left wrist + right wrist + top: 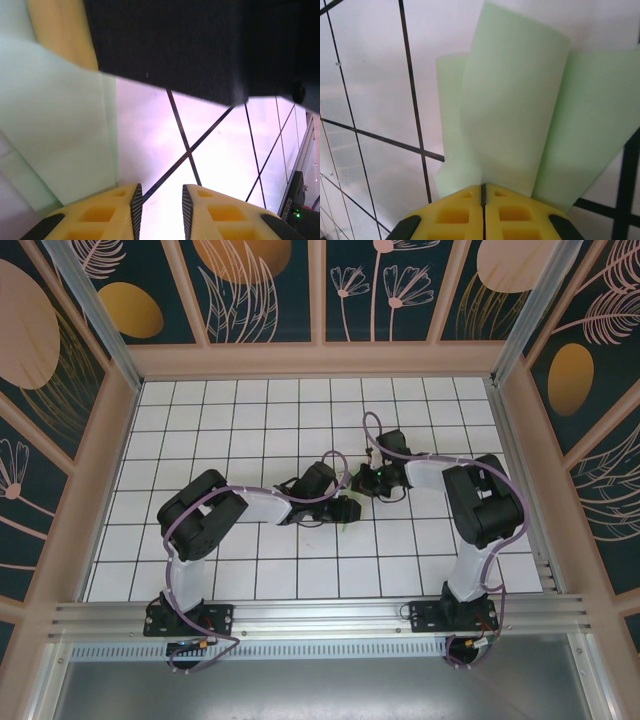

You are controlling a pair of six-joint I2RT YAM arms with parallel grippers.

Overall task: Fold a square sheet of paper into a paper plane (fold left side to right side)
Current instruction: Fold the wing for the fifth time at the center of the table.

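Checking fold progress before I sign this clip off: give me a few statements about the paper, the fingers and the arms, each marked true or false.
1. The right fingers are shut on the paper. True.
2. The left fingers pinch the paper. False: they stand apart, with the bare table showing between them and the paper off to one side.
3. The paper lies as one flat layer. False: the right wrist view shows overlapping, curved layers.
4. The left arm and right arm meet near the table's middle. True.
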